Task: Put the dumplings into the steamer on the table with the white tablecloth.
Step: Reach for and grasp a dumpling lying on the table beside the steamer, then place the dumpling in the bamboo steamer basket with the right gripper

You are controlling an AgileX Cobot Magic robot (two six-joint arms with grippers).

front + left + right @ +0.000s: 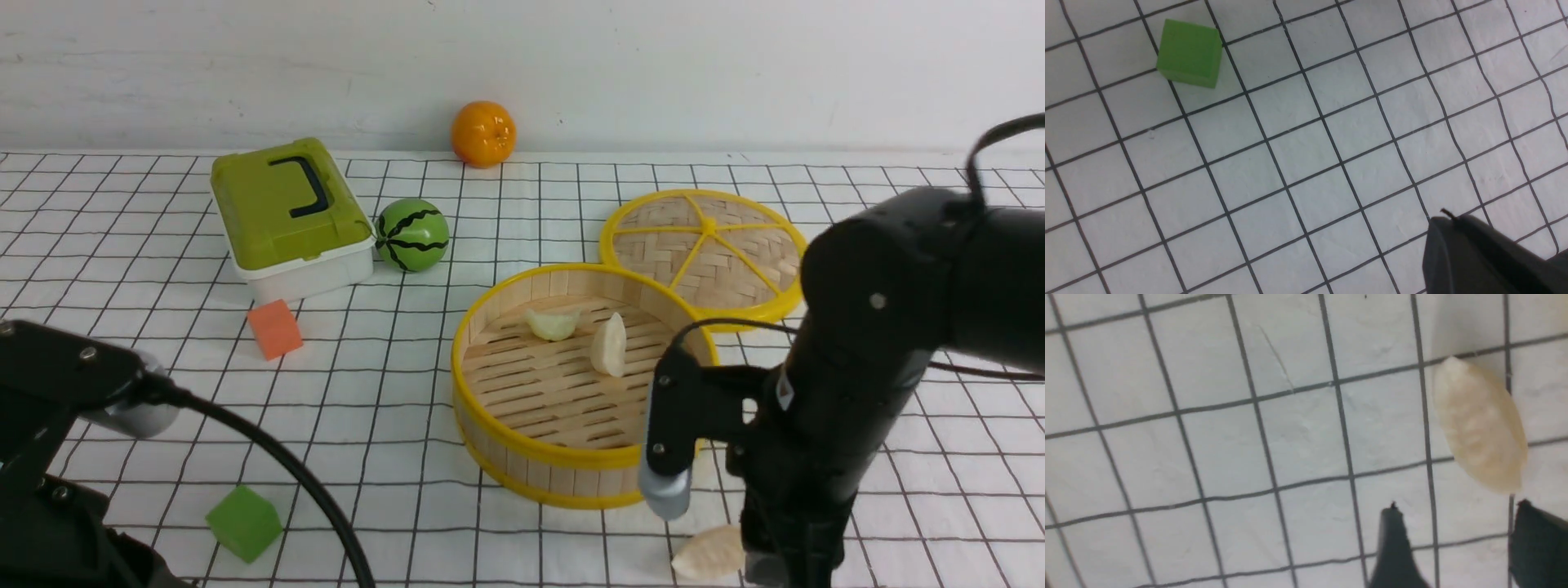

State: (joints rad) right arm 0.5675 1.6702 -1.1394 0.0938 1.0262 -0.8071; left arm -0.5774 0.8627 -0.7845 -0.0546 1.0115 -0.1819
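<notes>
front view, steamer: the round bamboo steamer with yellow rims (522, 461) stands mid-table on the white tablecloth with a thin black grid (392, 392). One pale cream crescent dumpling (553, 324) and a second one propped on edge (610, 345) lie on its slatted floor.
front view, loose dumpling: a third pale pleated loose dumpling (709, 554) lies on the cloth outside the steamer, on its near side, just beside the black right arm (865, 351) bent low over it.
front view, nearer arm: the right arm is much nearer; the black left arm (49, 457) sits well apart at the near left.
front view, hidden: the right arm's fingers are cut off at the frame edge, and the arm covers one end of the loose dumpling. No other dumplings are in view.
front view, bystander: a flat woven lid with a yellow rim (702, 253) lies just behind the steamer.
left wrist view, left gripper: the left gripper (1449, 228) shows as one dark mass, pinched together and holding nothing.
left wrist view, below: grid cloth and a small green cube (1190, 53), with no dumpling.
right wrist view, right gripper: the right gripper (1455, 506) has its fingertips spread wide, with nothing between them.
right wrist view, bearing: the loose dumpling (1480, 424) lies just beyond the fingertips, offset toward one finger and touching neither.
right wrist view, long axis: it runs roughly along the reach, slightly slanted, so the fingers would likely close across the narrow width after a small sideways shift.
right wrist view, unclear: the pleats are blurred, and I cannot tell whether the fingertips touch the cloth.
</notes>
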